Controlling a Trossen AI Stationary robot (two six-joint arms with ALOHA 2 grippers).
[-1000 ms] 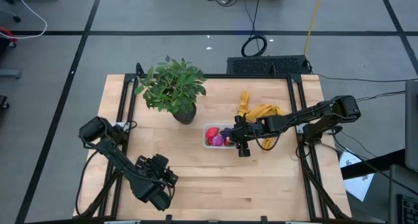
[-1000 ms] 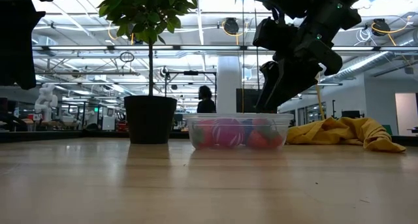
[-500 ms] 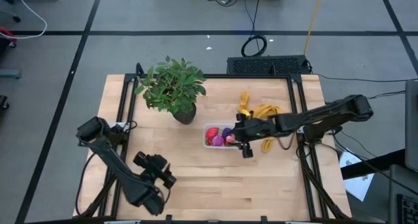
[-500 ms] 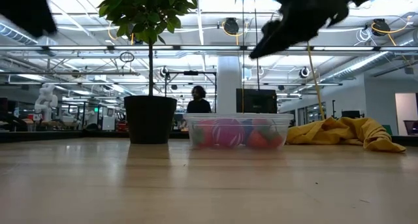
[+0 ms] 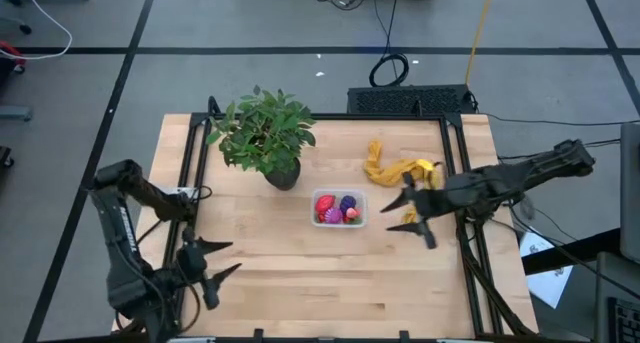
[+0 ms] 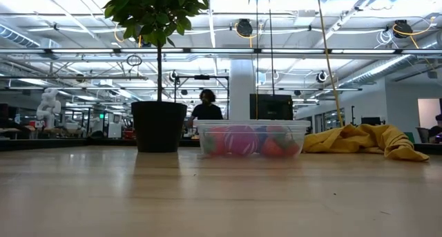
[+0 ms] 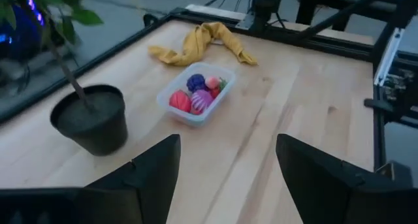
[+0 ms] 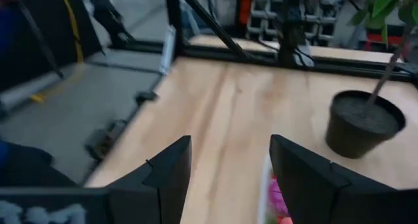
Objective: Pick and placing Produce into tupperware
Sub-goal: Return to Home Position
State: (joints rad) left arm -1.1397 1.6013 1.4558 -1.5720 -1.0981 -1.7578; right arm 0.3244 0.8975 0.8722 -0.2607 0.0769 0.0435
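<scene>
At the table's (image 5: 300, 278) near-left corner, the left gripper (image 5: 222, 259) has swung back toward its base from its spot nearer the table's middle a second ago. Its claw is spread wide and carries nothing. The potted plant (image 5: 262, 133) stands undisturbed toward the far side. Just right of its pot sits the tupperware (image 5: 340, 224), now clear of any arm, with the produce (image 5: 338, 207) inside: red, purple and magenta pieces packed together, none visible loose on the wood. Beyond it lies the mustard-yellow cloth (image 5: 395, 168). The right gripper (image 5: 397, 207), which hovered over the container a second ago, has pulled away to the right and hangs beside the cloth, fingers released and empty. In the low view it is gone from above the container. With both claws empty and retreating, the filling looks finished and only the arms' return to rest seems left.
</scene>
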